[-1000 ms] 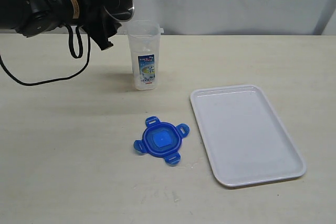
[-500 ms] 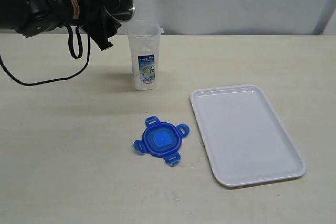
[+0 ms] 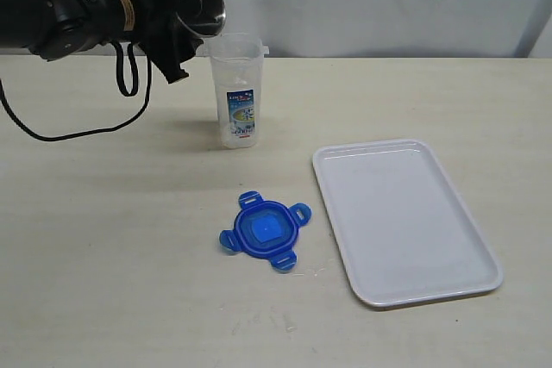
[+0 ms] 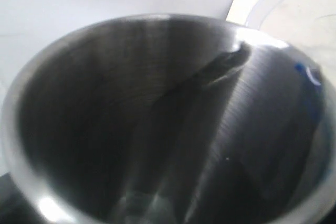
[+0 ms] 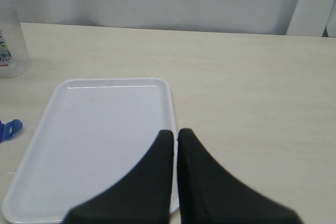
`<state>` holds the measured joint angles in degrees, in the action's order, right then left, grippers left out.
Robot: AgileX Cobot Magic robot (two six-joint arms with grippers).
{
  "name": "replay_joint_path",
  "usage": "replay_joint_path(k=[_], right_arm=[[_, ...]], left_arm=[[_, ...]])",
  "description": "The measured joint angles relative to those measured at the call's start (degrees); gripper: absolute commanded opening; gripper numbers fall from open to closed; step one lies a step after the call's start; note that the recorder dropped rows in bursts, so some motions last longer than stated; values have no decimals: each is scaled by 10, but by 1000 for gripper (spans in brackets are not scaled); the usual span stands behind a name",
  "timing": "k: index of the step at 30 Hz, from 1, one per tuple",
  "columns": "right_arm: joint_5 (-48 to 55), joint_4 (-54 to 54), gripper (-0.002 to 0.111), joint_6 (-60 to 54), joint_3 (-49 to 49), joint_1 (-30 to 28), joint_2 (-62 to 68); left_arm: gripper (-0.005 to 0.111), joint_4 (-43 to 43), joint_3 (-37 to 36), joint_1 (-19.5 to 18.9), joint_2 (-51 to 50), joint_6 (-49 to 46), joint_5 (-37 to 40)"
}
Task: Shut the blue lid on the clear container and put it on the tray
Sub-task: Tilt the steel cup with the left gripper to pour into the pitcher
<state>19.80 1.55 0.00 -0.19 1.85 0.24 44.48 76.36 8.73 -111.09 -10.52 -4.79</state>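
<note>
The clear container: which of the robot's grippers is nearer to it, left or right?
Left. The left gripper holds a steel cup tilted just above the clear container; the right gripper, shut, is far off, with the tray between them.

1. Pale beige table (image 3: 103, 299), matte, faintly scuffed
2. Upright toward the back: clear container (image 3: 237, 96), open-topped
3. Flat nearer the front: blue lid (image 3: 264, 230)
4. Just beside the lid, rightward: white tray (image 3: 405, 221)

Upright clear container (image 3: 237, 92); blue lid (image 3: 263, 232) nr tray (image 3: 405, 221)
</note>
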Motion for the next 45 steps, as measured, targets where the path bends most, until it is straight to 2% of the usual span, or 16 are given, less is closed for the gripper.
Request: replay_joint_path(k=[45], right_arm=[[0, 0, 4, 0, 0, 0, 0]], left_arm=[[0, 0, 0, 0, 0, -14, 16]])
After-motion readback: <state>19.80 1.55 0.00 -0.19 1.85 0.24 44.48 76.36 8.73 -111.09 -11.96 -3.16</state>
